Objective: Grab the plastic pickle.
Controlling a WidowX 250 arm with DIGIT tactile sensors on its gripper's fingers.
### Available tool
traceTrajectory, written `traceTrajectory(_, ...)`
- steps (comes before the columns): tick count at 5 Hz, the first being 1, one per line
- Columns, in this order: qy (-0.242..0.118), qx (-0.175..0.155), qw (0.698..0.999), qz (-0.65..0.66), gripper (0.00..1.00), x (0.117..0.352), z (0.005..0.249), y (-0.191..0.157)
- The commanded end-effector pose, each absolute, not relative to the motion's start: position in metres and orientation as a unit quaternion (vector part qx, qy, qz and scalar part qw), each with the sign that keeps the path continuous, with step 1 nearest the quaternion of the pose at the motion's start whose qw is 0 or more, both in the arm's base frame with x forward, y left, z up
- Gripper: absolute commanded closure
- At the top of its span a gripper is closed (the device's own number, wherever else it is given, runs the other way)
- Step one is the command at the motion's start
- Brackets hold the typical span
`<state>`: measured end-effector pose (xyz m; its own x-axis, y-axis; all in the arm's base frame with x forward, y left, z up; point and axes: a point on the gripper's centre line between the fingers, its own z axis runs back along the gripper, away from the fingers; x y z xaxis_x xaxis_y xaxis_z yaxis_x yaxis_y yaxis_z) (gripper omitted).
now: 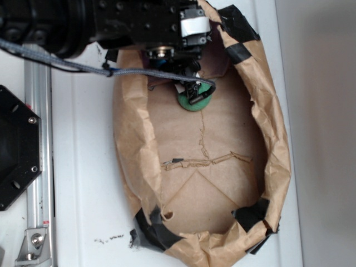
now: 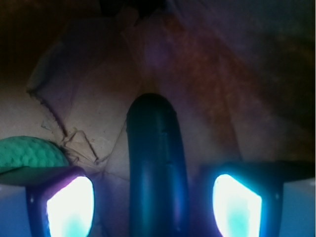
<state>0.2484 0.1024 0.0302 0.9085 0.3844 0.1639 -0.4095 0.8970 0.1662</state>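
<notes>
Down at the far end of the crumpled brown paper tray (image 1: pixel 139 139), right under the black arm, the gripper (image 1: pixel 192 92) sits low over the paper floor. From the wrist cam you get the good look: the plastic pickle (image 2: pixel 155 168) lies lengthwise straight up the middle of the shot, dark glossy green with a rounded tip pointing away from the camera, and it sits squarely between the two glowing fingers (image 2: pixel 71 205). Both pads stand off from it, with a strip of paper showing on each side, so the jaws are spread fairly wide with nothing clamped yet. Off to the left of the wrist view, just beside the left finger, there's the lighter green dimpled ball (image 2: pixel 29 153), partly cut off by the frame edge. In the exterior shot that ball (image 1: pixel 194 103) shows as a green round blob peeking out under the fingertips, and I honestly can't pick out the pickle there since the arm and gripper cover that spot. The paper tray has black tape (image 1: pixel 153 231) patches along its rolled rim and a torn crease across its middle, and it rests on a white table (image 1: pixel 83 183) with a metal rail (image 1: pixel 39 139) along the left.
</notes>
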Motion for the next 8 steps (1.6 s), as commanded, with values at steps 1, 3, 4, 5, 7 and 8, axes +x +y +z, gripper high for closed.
traceTrajectory(1,-0.028,0.045,0.985,0.161,0.0,0.245,0.012,0.106)
traceTrajectory(3,-0.017,-0.01,0.999,0.046,1.0,0.252,0.008,0.093)
traceTrajectory(4,-0.024,-0.013,0.999,0.034,1.0,0.253,0.01,0.092)
traceTrajectory(5,-0.027,-0.015,0.999,0.029,1.0,0.253,0.01,0.091)
traceTrajectory(7,-0.038,-0.022,0.999,0.006,1.0,0.254,0.015,0.087)
traceTrajectory(8,-0.077,-0.023,0.997,-0.007,1.0,0.266,0.052,0.067)
